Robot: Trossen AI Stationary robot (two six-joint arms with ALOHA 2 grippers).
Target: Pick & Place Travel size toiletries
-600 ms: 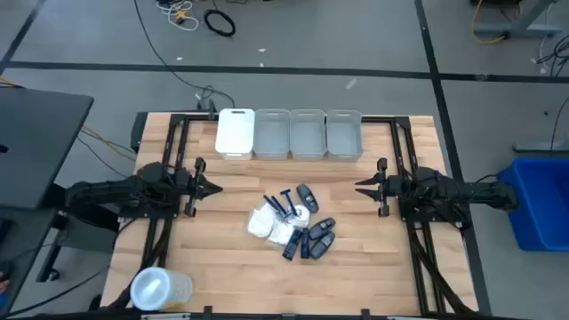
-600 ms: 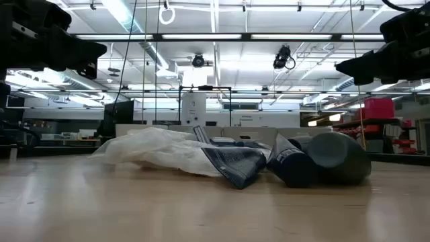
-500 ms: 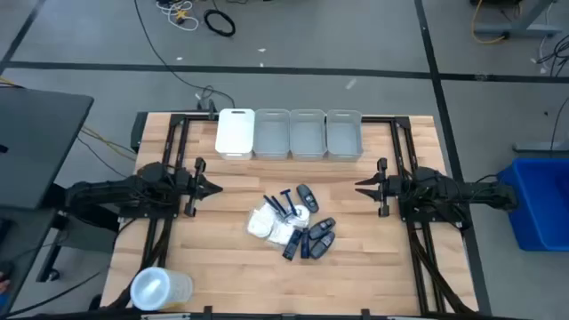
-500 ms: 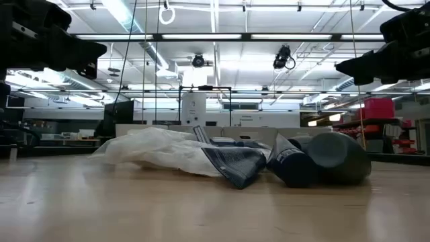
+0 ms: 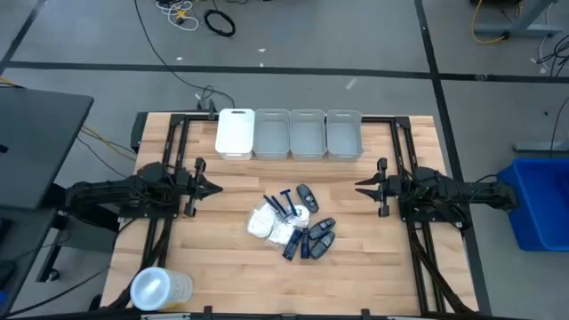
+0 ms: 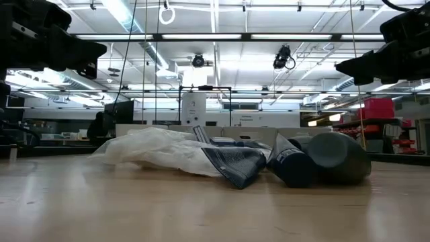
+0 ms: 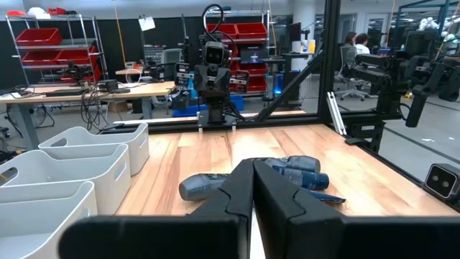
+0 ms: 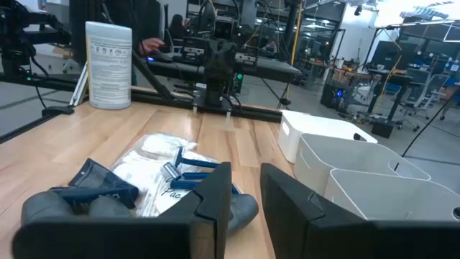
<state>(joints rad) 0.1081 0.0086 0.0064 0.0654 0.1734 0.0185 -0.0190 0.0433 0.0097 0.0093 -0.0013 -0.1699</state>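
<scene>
The travel size toiletries lie in one heap (image 5: 292,224) at the table's middle: dark blue razors (image 5: 286,203) on white crinkly packets (image 5: 267,224), and small dark oblong containers (image 5: 315,240) at the heap's right and near side. My left gripper (image 5: 218,188) hovers left of the heap, level and pointing at it, its fingers shut (image 7: 252,191) on nothing. Right of the heap, my right gripper (image 5: 357,186) also points level at it. A narrow gap shows between its fingers (image 8: 246,194), and nothing is in it. The right wrist view shows the razors (image 8: 188,171) lying on a packet (image 8: 154,169).
A row of white bins (image 5: 290,133) stands along the far edge, the leftmost (image 5: 236,132) solid white on top. A white round lidded tub (image 5: 160,289) sits at the near left corner. Bare wood lies between each gripper and the heap.
</scene>
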